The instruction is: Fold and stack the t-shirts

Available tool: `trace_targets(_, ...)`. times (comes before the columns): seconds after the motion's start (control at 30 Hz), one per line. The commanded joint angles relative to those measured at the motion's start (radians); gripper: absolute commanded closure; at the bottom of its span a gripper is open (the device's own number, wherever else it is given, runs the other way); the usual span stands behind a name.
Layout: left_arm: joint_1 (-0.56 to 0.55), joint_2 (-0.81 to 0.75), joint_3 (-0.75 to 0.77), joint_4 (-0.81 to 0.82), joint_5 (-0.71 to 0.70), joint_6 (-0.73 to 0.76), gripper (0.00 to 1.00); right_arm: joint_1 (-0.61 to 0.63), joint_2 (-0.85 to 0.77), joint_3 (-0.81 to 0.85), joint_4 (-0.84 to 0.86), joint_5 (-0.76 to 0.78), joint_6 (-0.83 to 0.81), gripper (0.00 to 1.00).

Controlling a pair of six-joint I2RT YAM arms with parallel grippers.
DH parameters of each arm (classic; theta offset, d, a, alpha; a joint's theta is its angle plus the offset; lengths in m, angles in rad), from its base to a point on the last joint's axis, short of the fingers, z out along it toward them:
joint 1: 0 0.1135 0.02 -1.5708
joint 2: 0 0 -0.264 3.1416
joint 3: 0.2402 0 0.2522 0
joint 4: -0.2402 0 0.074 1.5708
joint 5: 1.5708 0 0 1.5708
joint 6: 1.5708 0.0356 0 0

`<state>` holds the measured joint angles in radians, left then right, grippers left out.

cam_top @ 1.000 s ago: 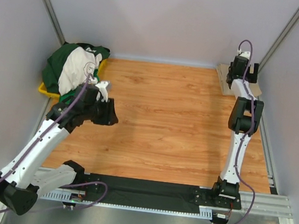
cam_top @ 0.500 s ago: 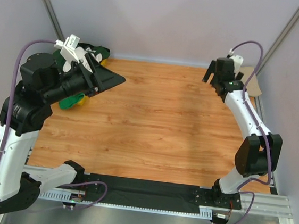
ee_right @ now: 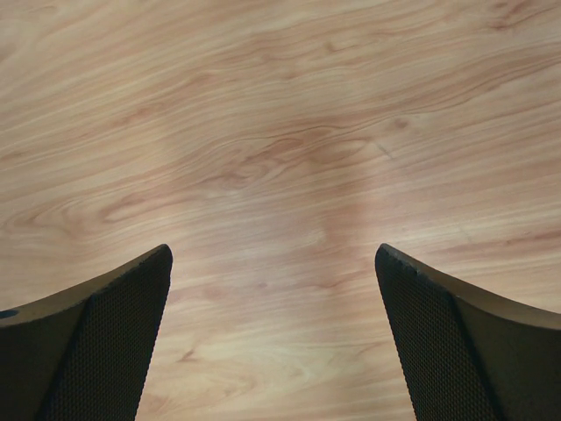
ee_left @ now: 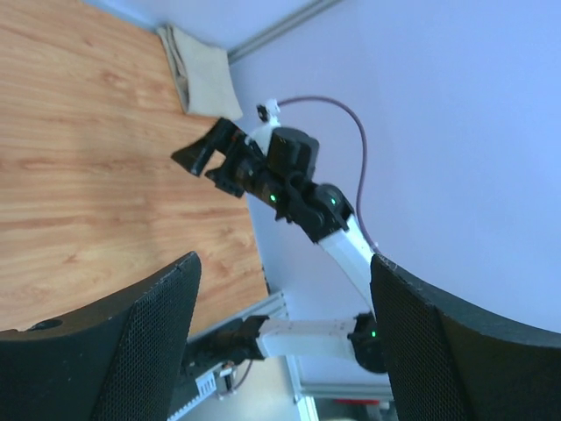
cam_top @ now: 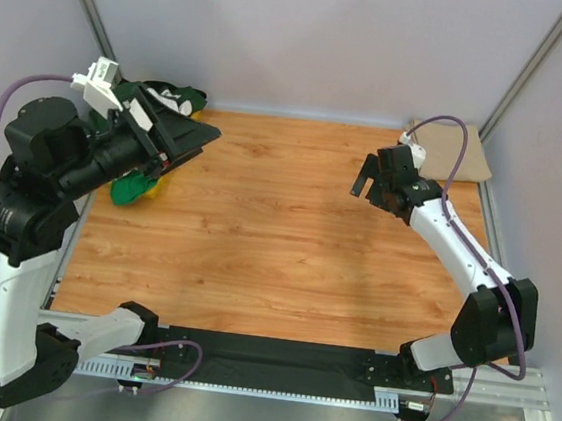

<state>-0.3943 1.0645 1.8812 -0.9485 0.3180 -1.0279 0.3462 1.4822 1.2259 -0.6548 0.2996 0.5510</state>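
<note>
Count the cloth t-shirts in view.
4. A folded tan cloth t-shirt at the far right corner; a dark green t-shirt, a white t-shirt and a bright green t-shirt far left, partly hidden by the left arm. More may be hidden.

My left arm point(cam_top: 86, 155) covers most of the t-shirts point(cam_top: 178, 94) in the far left corner. Only a dark green edge, a bit of white and a bright green scrap point(cam_top: 129, 191) show, so I cannot count them. My right arm's cable point(cam_top: 444, 118) crosses the tan shirt point(cam_top: 479, 159). The bottom edge cuts off my left fingers point(ee_left: 145, 346) and right fingers point(ee_right: 88, 342) in the wrist views.
</note>
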Motion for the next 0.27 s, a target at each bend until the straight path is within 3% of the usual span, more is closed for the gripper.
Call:
trace_targets(0.0, 0.015, -0.04, 0.053, -0.052, -0.149, -0.008, 0.13, 0.057, -0.054, 0.032, 0.021, -0.066, 0.058, 0.0)
trace_targets(0.23, 0.015, -0.051, 0.091, -0.119, -0.282, -0.05, 0.07, 0.108, -0.05, 0.027, 0.029, -0.125, 0.082, 0.0)
